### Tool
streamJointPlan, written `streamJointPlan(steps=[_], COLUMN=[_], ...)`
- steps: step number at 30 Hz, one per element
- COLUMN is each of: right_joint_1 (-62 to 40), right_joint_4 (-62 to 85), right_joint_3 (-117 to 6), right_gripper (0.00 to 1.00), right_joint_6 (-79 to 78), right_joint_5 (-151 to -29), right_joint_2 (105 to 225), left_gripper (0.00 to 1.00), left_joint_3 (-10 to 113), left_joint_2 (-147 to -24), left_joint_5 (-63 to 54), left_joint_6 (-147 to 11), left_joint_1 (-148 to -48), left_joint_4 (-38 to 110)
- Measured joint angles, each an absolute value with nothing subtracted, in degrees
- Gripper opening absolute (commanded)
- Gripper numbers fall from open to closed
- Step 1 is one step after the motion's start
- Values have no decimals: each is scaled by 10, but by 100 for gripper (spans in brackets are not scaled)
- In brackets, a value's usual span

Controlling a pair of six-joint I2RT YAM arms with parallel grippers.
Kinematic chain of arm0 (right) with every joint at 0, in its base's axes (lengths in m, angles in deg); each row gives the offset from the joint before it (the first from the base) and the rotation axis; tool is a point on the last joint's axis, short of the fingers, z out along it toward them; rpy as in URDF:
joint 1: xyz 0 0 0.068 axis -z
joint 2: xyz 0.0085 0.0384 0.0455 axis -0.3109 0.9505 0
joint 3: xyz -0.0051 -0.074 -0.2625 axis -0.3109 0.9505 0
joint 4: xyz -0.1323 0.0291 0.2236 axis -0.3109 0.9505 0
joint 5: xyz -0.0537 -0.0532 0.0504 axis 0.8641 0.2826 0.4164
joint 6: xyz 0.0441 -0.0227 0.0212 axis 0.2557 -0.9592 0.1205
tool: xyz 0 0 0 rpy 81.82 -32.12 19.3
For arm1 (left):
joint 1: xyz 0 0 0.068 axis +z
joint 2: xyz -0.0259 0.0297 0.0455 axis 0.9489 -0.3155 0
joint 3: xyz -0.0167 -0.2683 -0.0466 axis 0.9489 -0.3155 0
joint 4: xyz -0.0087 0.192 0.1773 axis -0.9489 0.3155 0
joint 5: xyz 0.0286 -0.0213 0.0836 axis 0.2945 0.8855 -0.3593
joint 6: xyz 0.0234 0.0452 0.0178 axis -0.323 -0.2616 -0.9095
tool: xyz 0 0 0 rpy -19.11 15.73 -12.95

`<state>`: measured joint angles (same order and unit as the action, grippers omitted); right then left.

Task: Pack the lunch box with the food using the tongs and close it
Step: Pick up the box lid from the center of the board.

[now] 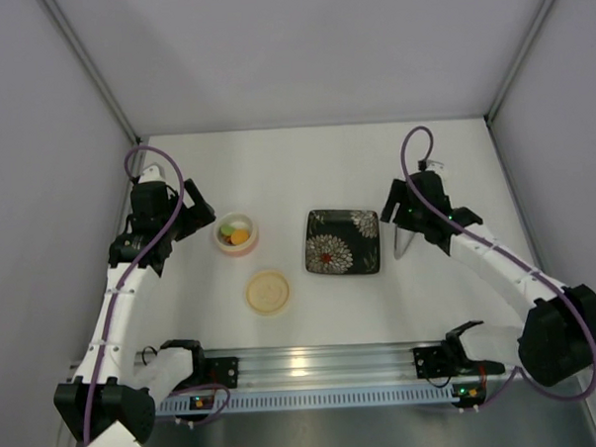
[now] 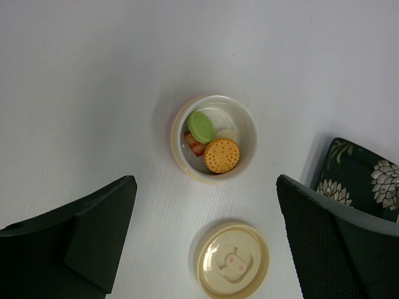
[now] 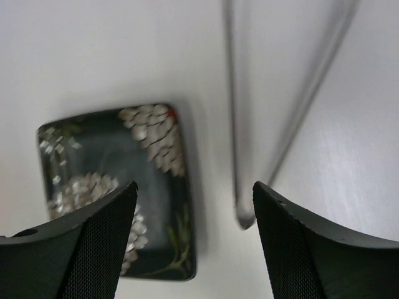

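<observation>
White tabletop (image 1: pixel 296 174) enclosed by plain grey walls; surface lit evenly, no obstruction noted. Food status: the green round (image 2: pixel 201 126), the orange round (image 2: pixel 221 155) and the pale cream piece (image 2: pixel 227 134) all lie inside the lunch box (image 2: pixel 177 140), with a small reddish-brown scrap beneath them that cannot be identified. The black floral plate (image 3: pixel 106 156) carries no food. The lunch box stands open, left of the plate, and its cream lid (image 2: pixel 232 260) lies flat on the table just nearer the arm bases, apart from the tub. Assessment: packing appears complete and the step in hand is parting with the tongs (image 3: pixel 234 124), which show at the plate's right edge, blurred in the right wrist view, the joined end nearest the fingers. The right gripper (image 3: pixel 194 187) stands with its jaws well apart; the tongs lie on the table, well below the raised fingers, so nothing appears clamped. The left gripper (image 2: pixel 206 184) hangs to the left of the lunch box with jaws at full spread, holding nothing. Next move, as judged: closing. That calls for a flat, thin lid to be picked off the table by its rim, carried over the tub, centred squarely and pressed down. Risk noted: a tilted lid could catch the rim or nudge the light tub aside.
</observation>
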<state>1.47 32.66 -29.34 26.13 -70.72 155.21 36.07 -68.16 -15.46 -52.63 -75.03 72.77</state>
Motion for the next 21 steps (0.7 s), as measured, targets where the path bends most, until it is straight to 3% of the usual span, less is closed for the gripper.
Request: streamJointPlan(steps=[6,11,21], right_joint_1=[-221,-389,-477], right_joint_4=[330,329,318], right_joint_3=[-306,-352,-455], right_gripper=[66,61,50], right_joint_6=[290,321,344], right_joint_5=[-682,-647,-637], right_joint_2=[1542,1642,1851], left_gripper=[99,99,99], left_joint_3=[360,359,358], left_joint_2=[-682,-682,-682], left_joint_5=[-154,-153,-153], left_joint_6=[-526,-526,-526], left_joint_1=[-750,-750,-750], left_joint_4=[728,728,728])
